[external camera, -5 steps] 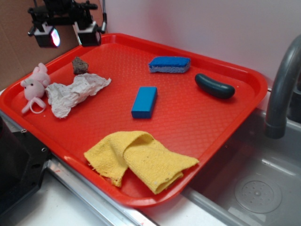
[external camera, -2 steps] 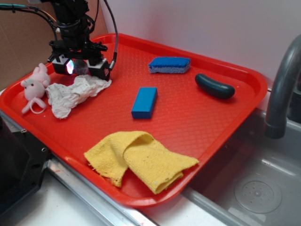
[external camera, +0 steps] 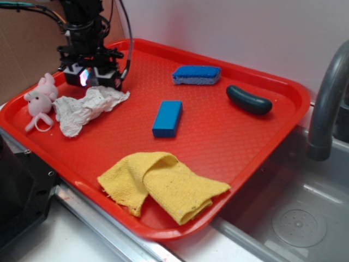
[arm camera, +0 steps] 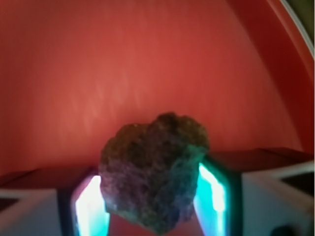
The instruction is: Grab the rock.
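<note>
The rock [arm camera: 155, 172] is a rough brown-grey lump seen close up in the wrist view, sitting between my two glowing pads [arm camera: 212, 194], which press against its left and right sides. In the exterior view my gripper [external camera: 91, 79] stands low at the far left of the red tray [external camera: 294, 90], just behind the crumpled white paper towel [external camera: 87, 106]. The rock is hidden there by the fingers. The gripper is shut on the rock.
A pink plush bunny [external camera: 39, 101] lies at the tray's left edge. A blue block [external camera: 167, 118], a blue sponge [external camera: 197, 75], a dark green pickle-shaped object [external camera: 248, 99] and a yellow cloth [external camera: 161, 185] lie on the tray. A grey faucet [external camera: 327, 98] stands over the sink at the right.
My gripper came down from above the tray's far left corner onto the rock, and its fingers drew together around it. The rock no longer shows in the exterior view.
</note>
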Controlling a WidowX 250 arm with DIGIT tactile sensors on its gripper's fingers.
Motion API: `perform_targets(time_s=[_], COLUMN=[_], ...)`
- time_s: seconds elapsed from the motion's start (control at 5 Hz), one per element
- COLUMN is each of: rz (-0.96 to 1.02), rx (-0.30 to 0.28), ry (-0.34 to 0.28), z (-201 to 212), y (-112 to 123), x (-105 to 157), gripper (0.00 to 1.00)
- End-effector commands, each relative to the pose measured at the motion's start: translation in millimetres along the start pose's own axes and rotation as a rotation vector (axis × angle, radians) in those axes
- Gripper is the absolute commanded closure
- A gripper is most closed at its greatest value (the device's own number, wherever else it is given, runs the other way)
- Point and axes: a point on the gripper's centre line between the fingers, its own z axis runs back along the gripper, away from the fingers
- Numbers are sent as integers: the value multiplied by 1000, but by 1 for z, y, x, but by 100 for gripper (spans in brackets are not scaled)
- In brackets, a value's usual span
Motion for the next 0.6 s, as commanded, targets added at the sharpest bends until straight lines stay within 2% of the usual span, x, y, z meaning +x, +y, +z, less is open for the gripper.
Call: perform_targets(time_s=[0.0,0.4], rz=[-29,-148], rx=[-92,-89], ry=[-139,-147], z=[109,212], y=[12,-43], x=[-53,-74], gripper=[100,100])
